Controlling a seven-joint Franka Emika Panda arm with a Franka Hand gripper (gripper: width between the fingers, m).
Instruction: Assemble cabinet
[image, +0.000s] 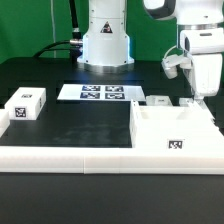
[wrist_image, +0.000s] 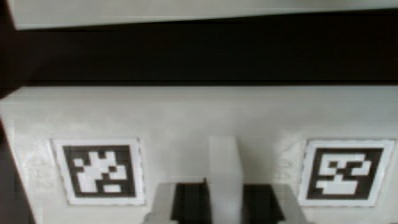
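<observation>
The cabinet (image: 175, 128), a white open box with a tag on its near face, stands at the exterior view's right. My gripper (image: 203, 92) hangs over the box's far right corner, with a white piece (image: 203, 75) in its grip. In the wrist view my gripper (wrist_image: 226, 203) has its two dark fingers (wrist_image: 185, 203) pressed on either side of a narrow upright ridge of a white piece (wrist_image: 196, 120) that carries two tags. The jaws look shut on that ridge. What lies under the piece is hidden.
A small white block with tags on more than one face lies at the exterior view's left. The marker board (image: 100, 92) lies in front of the robot base. Two small white parts (image: 157, 100) sit behind the cabinet. A long white wall (image: 70, 160) runs along the table's near edge.
</observation>
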